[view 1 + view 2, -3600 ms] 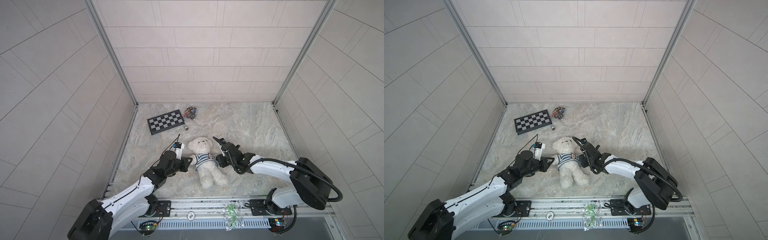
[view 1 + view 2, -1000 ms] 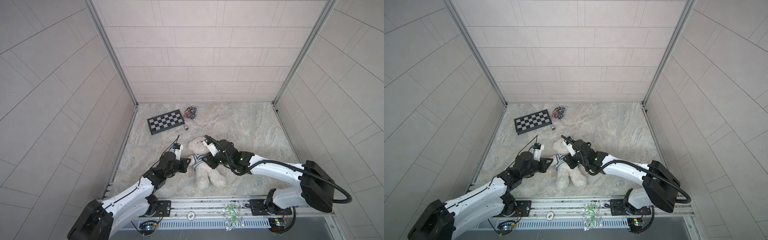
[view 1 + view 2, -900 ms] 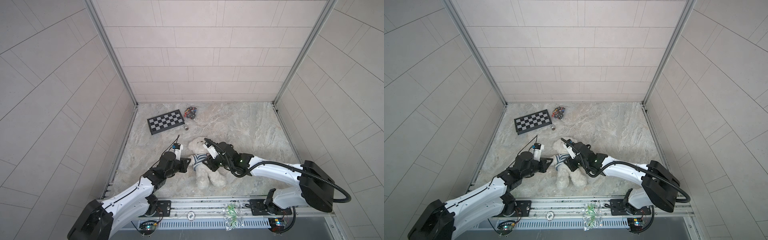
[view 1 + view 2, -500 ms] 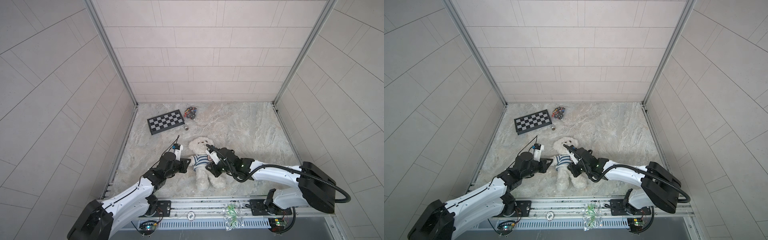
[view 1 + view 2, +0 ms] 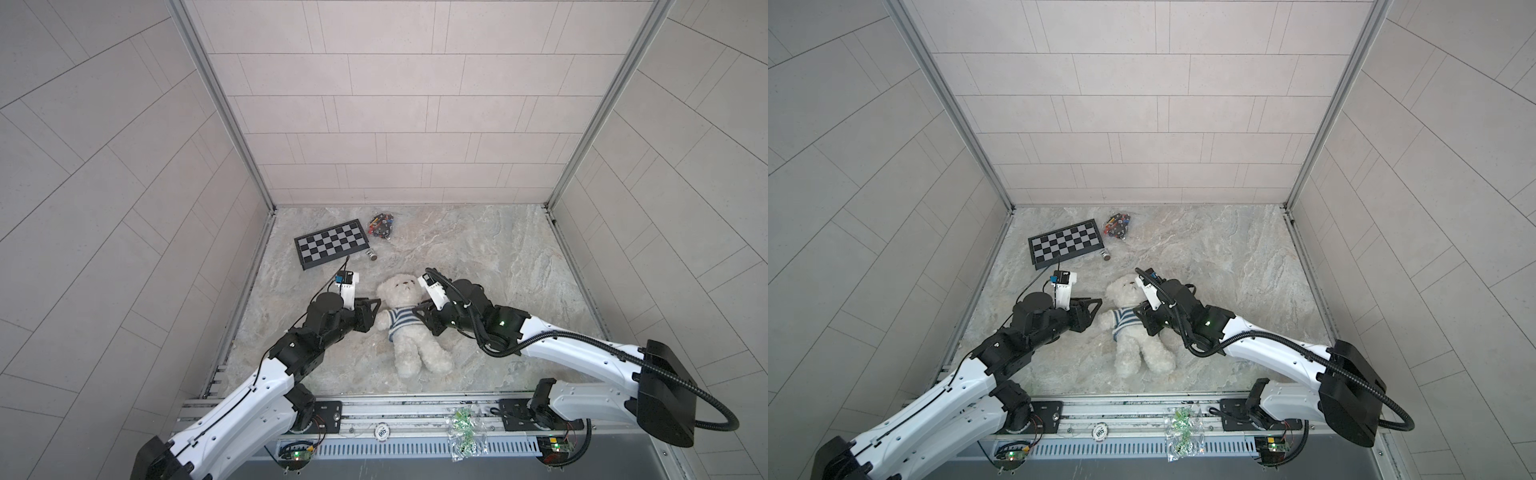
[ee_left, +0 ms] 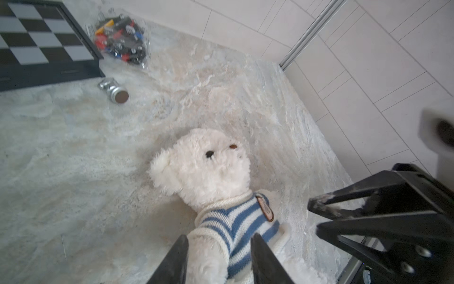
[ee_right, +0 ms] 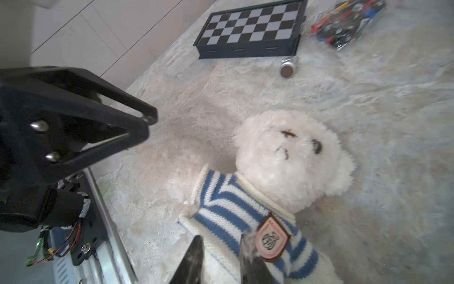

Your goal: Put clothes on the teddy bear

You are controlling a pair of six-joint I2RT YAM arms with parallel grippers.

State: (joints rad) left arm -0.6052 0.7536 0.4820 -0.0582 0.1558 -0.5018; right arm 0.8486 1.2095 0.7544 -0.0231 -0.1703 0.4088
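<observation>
The white teddy bear (image 5: 411,351) (image 5: 1136,351) lies on its back mid-table, head towards the back wall. A blue-and-white striped shirt (image 5: 401,326) (image 7: 221,204) with a chest badge covers its torso. My left gripper (image 5: 375,315) (image 6: 219,237) is open, its fingers standing astride the bear's sleeved arm. My right gripper (image 5: 422,320) (image 7: 219,237) is at the bear's other side, open over the shirt near its hem, just beside the badge. The bear's legs are bare.
A folded chessboard (image 5: 331,248) lies at the back left, with a clear bag of small coloured parts (image 5: 382,224) and a small metal cylinder (image 5: 371,254) beside it. Tiled walls close three sides. A plastic bag (image 5: 463,432) sits on the front rail.
My left gripper has opened at the bear's arm. My right gripper has moved up from the bear's lower torso to the shirt on its chest.
</observation>
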